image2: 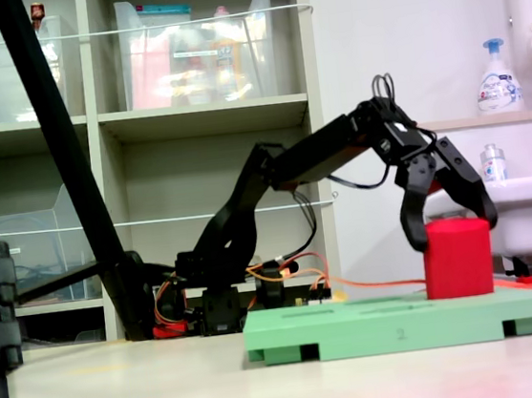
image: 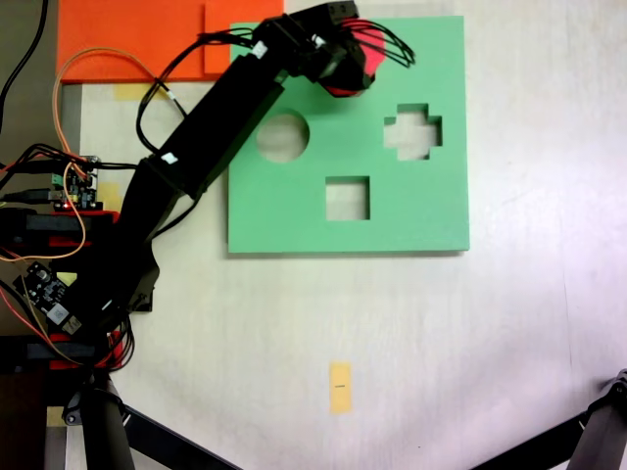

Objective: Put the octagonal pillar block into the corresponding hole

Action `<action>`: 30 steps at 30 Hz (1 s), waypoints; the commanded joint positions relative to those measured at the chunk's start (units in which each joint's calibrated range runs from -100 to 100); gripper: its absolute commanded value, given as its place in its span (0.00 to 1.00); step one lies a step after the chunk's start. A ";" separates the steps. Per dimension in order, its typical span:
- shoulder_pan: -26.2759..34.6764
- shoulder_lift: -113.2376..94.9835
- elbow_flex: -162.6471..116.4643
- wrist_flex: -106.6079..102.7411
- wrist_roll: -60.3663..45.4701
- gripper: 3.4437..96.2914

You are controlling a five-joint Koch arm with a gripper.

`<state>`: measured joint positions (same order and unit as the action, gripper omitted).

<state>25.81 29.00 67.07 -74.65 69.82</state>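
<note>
The red octagonal pillar block (image2: 459, 268) stands upright at the green foam board's (image2: 377, 326) right end in the second exterior view, its base at the board's top surface. My gripper (image2: 452, 232) reaches down over it, one finger against each upper side, shut on it. In the first exterior view the gripper (image: 345, 67) covers most of the block (image: 370, 54) near the board's (image: 431, 215) far edge. The corresponding hole is hidden under the block and gripper. I cannot tell how deep the block sits in it.
The board also has a round cut-out (image: 282, 137), a cross cut-out (image: 411, 130) and a square cut-out (image: 347, 198). An orange foam sheet (image: 137, 39) lies at the far left. Circuit boards and wires (image: 59, 186) crowd the arm's base. A yellow tape strip (image: 340, 387) marks the table.
</note>
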 commanded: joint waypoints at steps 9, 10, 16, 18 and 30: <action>0.15 -4.00 5.21 5.56 -4.15 0.36; 0.20 -4.14 5.21 5.65 -4.54 0.36; 0.24 -3.16 5.11 4.88 -6.40 0.39; 0.39 -1.77 5.11 4.11 -6.50 0.41; 1.32 2.56 5.11 -3.69 -2.74 0.44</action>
<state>26.54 32.01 68.35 -77.19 66.15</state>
